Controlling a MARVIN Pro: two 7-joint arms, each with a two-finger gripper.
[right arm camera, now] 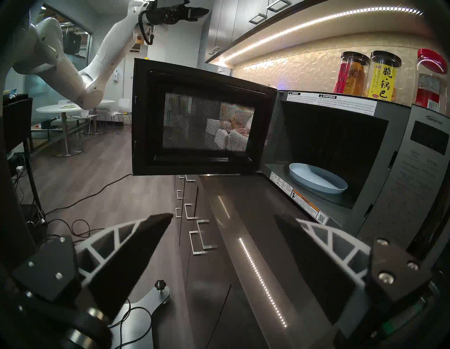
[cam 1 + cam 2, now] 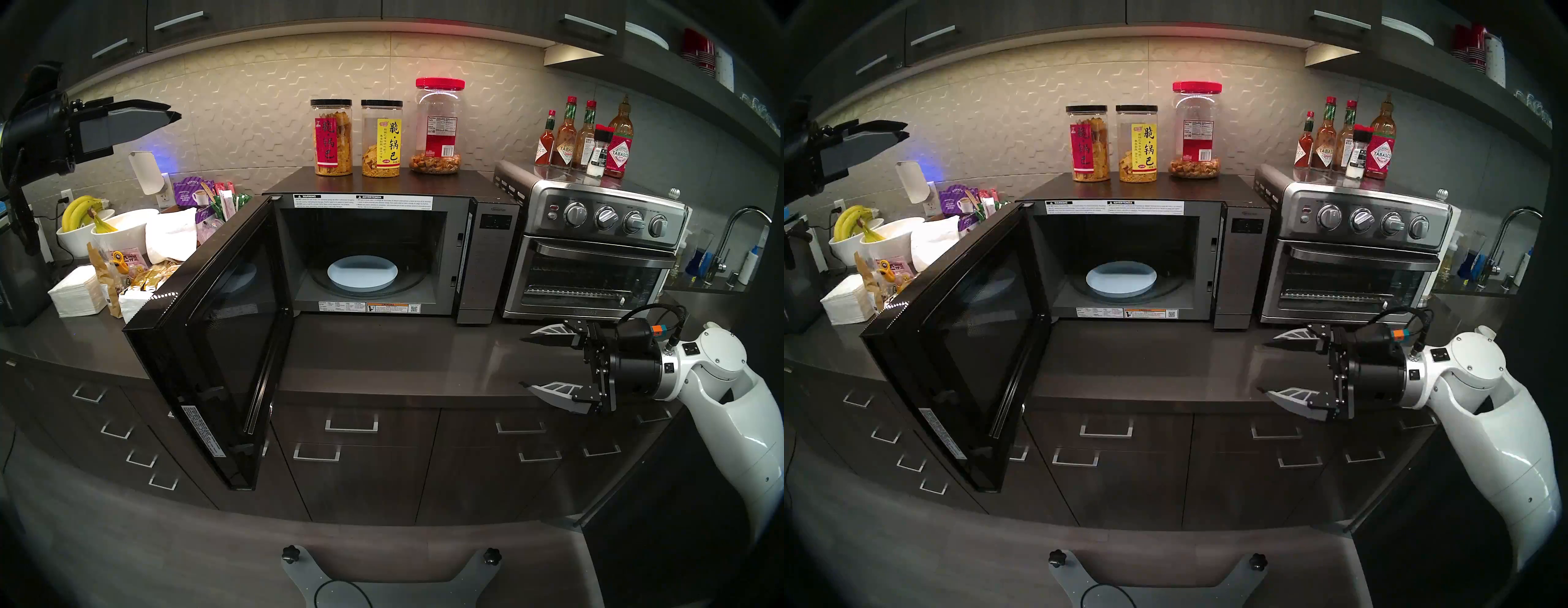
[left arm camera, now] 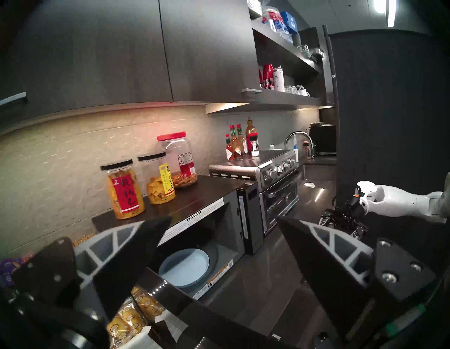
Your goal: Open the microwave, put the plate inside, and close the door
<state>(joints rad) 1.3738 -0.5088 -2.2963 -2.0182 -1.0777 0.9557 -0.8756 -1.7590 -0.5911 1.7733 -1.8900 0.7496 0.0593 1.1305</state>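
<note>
Door [image 2: 220,339] outer face hidden in head views; warning label [image 2: 362,202] print too small to read

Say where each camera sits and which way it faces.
Head left: high, facing the microwave; left gripper and right gripper show.
Head right: nearly the same.
Left wrist: high at left, looking across at the plate between its own fingers.
Right wrist: low at right, facing the open door.
All four share the plate.

Black microwave [image 2: 483,237]; pale blue-white plate [image 2: 362,274]; door [image 2: 220,339] window finely dotted, seemingly mesh.
</note>
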